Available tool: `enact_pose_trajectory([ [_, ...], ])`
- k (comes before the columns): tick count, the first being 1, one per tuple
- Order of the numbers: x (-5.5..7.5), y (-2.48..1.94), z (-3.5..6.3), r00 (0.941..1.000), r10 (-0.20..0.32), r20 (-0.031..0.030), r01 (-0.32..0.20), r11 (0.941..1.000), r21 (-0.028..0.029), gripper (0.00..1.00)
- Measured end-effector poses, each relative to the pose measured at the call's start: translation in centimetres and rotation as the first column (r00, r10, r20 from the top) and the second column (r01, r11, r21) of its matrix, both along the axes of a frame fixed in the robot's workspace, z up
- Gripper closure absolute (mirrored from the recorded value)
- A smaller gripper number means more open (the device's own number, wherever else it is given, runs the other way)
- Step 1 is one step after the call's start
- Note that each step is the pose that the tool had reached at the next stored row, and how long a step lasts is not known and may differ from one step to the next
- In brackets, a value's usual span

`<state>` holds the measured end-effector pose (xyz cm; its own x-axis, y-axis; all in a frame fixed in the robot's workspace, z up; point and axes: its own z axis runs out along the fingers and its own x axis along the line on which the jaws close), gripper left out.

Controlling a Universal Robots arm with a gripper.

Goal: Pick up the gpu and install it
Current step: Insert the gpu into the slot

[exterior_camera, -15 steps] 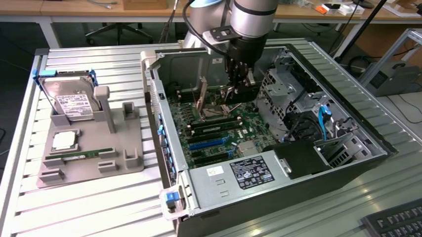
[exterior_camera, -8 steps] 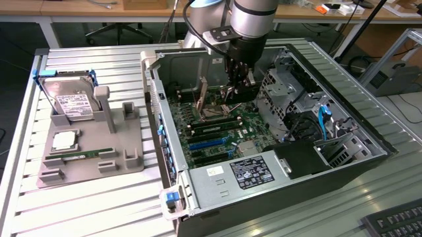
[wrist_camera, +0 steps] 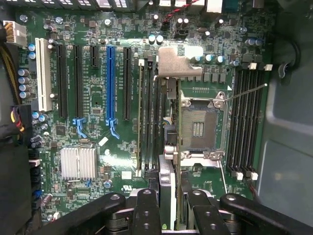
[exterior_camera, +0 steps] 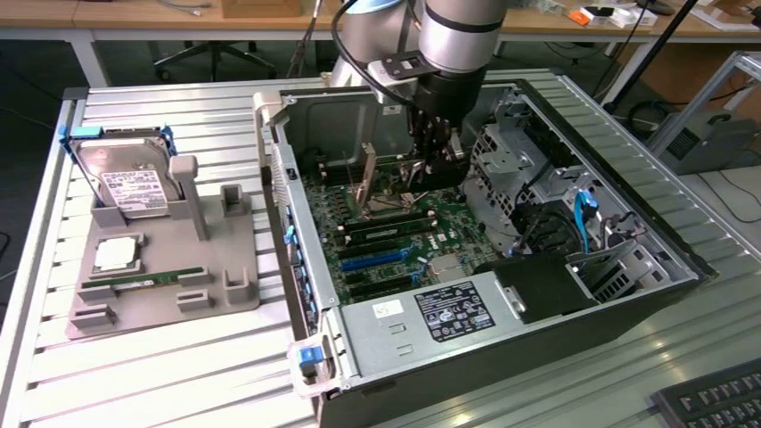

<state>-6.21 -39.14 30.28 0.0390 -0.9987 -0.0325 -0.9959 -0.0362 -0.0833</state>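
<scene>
The gripper sits nearest the wrist camera, its fingers pinching the gpu edge-on by its upper rim. The card hangs upright over the motherboard, inside the case, its silver bracket at the far end. It looks light, stiff and thin, and likely fragile, so a grip on the bare edges seems safest. The card's lower edge and whatever lies under it are hidden; its faces are hard to make out
</scene>
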Motion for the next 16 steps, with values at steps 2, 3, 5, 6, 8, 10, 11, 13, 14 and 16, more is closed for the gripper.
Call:
enact_pose_trajectory([
  [2,0.0,-0.22,0.00,1.0000,0.000,0.0000,0.000,1.0000,0.0000,0.73],
  [3,0.0,-0.32,0.00,1.0000,0.000,0.0001,0.000,1.0000,0.0001,0.73],
  [5,0.0,-0.50,0.00,1.0000,0.000,0.0000,0.000,1.0000,0.0001,0.73],
  [6,0.0,-0.63,0.00,1.0000,0.000,0.0000,0.000,1.0000,0.0000,0.73],
  [8,0.0,-0.81,0.00,1.0000,0.000,0.0001,0.000,1.0000,0.0001,0.73],
  [10,0.0,-0.96,0.00,1.0000,0.000,0.0001,0.000,1.0000,0.0001,0.73],
  [11,0.0,-1.06,0.00,1.0000,0.000,0.0000,0.000,1.0000,0.0000,0.73],
  [13,0.0,-1.20,0.00,1.0000,0.000,0.0001,0.000,1.0000,0.0001,0.73],
  [14,0.0,-1.27,0.00,1.0000,0.000,0.0001,0.000,1.0000,0.0000,0.73],
  [16,0.0,-1.40,0.00,1.0000,0.000,0.0000,0.000,1.0000,0.0000,0.73],
])
